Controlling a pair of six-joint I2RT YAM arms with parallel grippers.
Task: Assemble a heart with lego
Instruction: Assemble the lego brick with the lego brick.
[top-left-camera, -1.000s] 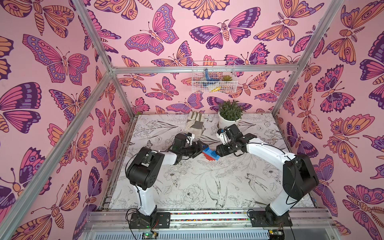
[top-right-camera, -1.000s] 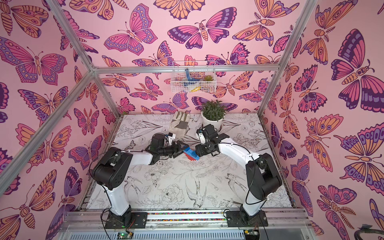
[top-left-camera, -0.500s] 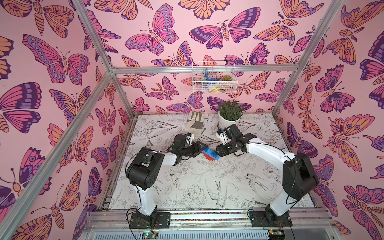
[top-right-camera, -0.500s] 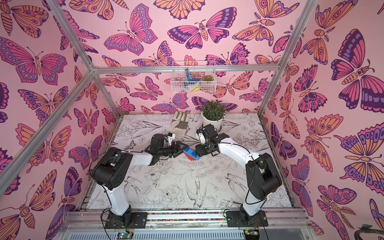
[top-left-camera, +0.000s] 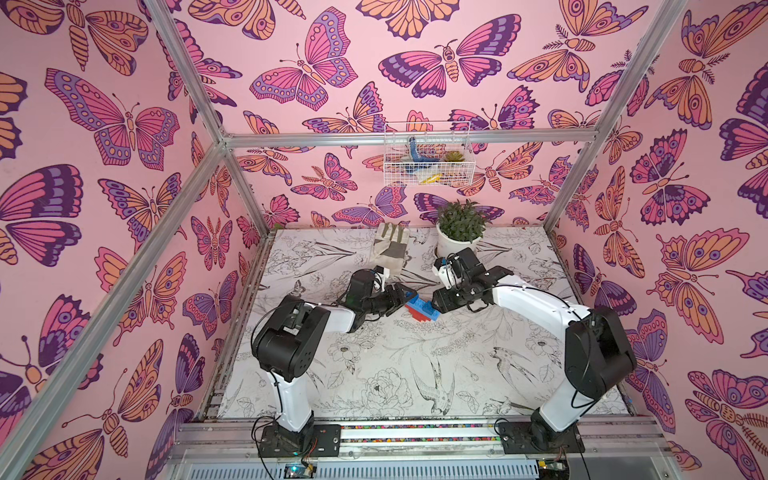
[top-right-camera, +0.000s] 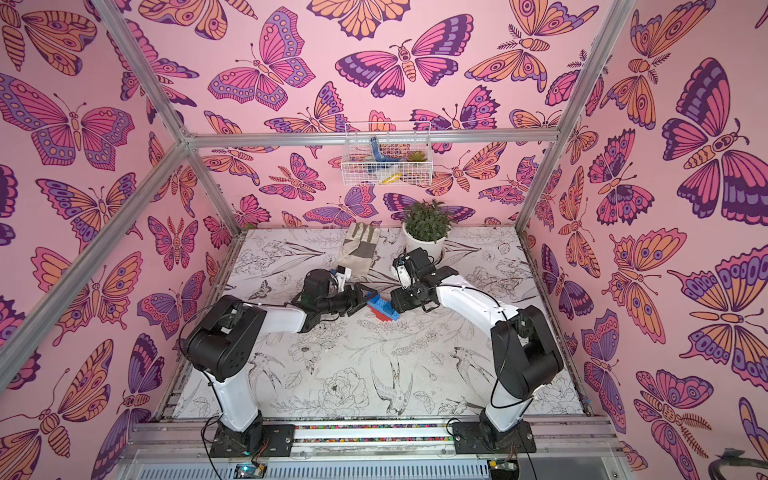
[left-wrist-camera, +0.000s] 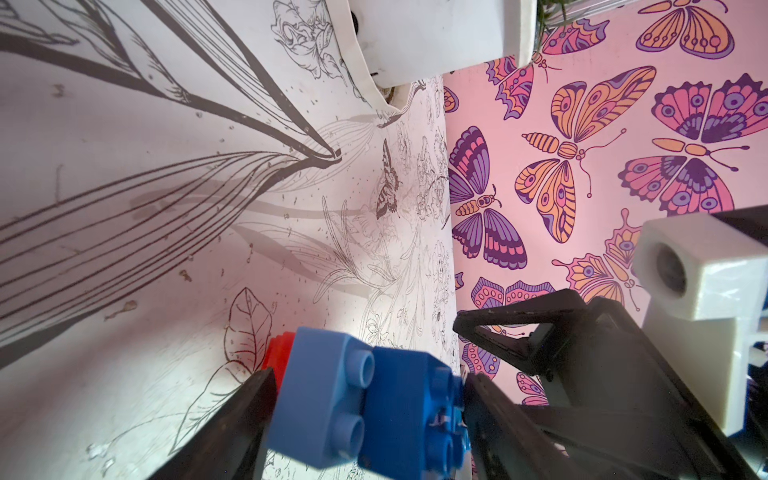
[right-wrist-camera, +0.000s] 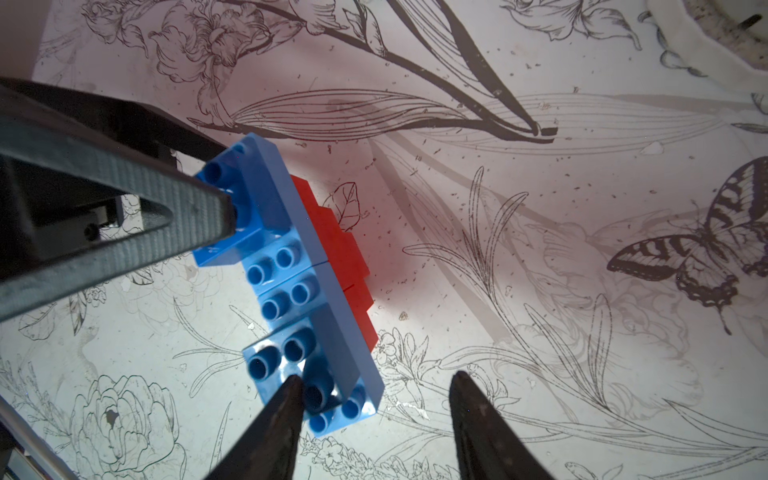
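The heart (top-left-camera: 422, 309) (top-right-camera: 382, 309), a stepped block of joined lego with a blue half and a red half, lies mid-table between my two grippers. My left gripper (left-wrist-camera: 370, 415) (top-left-camera: 405, 297) is part open around the heart's (left-wrist-camera: 332, 395) far end. One of its fingers (right-wrist-camera: 199, 216) presses on the blue studs, the other sits by the red side. My right gripper (right-wrist-camera: 378, 415) (top-left-camera: 436, 305) is open at the other end of the heart (right-wrist-camera: 291, 257). One of its fingertips (right-wrist-camera: 286, 399) overlaps the blue studs. Its other fingertip stands well clear over the table.
A potted plant (top-left-camera: 457, 245) in a white pot stands just behind my right wrist. A work glove (top-left-camera: 390, 249) lies at the back, behind my left gripper. A wire basket (top-left-camera: 426, 158) hangs on the back wall. Pink butterfly walls close in three sides.
The left gripper's jaws have narrowed around the heart's end. Both arms and the heart have barely shifted.
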